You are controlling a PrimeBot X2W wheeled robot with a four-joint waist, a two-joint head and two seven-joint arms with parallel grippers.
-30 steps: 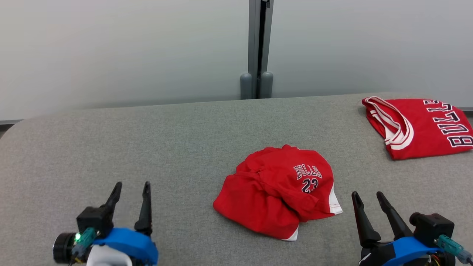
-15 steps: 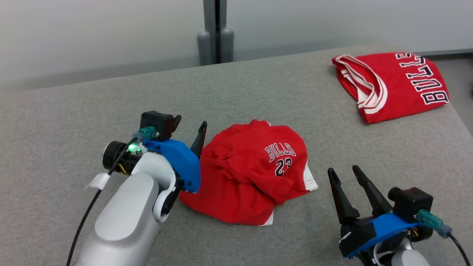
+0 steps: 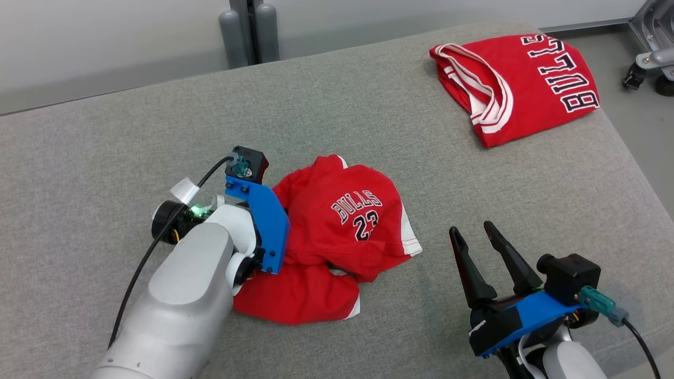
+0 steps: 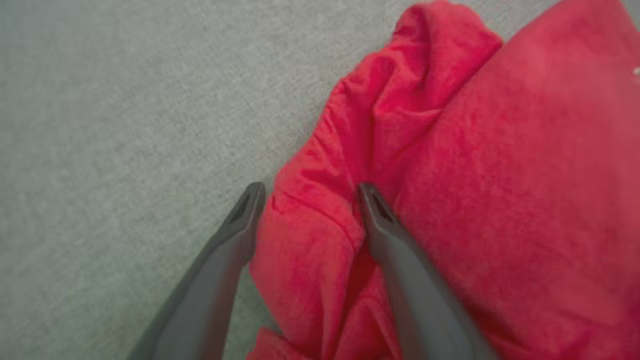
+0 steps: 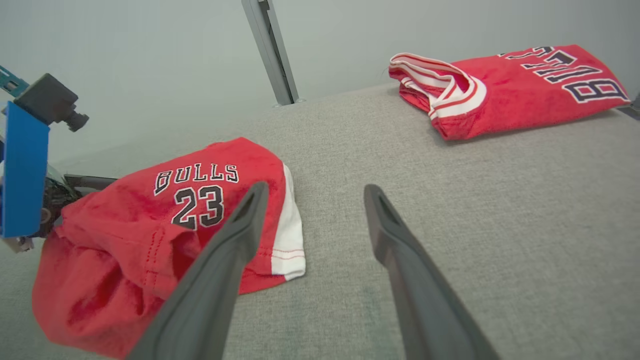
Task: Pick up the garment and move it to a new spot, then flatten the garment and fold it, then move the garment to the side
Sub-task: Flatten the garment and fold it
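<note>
The garment (image 3: 342,221) is a crumpled pair of red shorts printed BULLS 23, lying mid-surface. My left arm's blue wrist mount (image 3: 260,221) hangs over its left edge, fingers pointing down. In the left wrist view my left gripper (image 4: 310,190) is open astride a fold of the garment (image 4: 475,175): one finger stands over the grey cloth surface, the other rests in a red crease. To the garment's right, apart from it, my right gripper (image 3: 472,229) is open with nothing between its fingers. From the right wrist, the right gripper (image 5: 315,189) points past the garment (image 5: 150,225) and its white hem.
A folded red BULLS jersey (image 3: 521,79) lies at the far right of the grey padded surface (image 3: 368,121), whose right edge drops to the floor. Two grey posts (image 3: 247,31) stand behind it. A wheeled metal base (image 3: 653,58) sits at the top right.
The head camera has swung, shifting the whole picture. My left arm has come from the lower left to the garment's left edge and lowered its open fingers onto it. The right gripper has kept its place.
</note>
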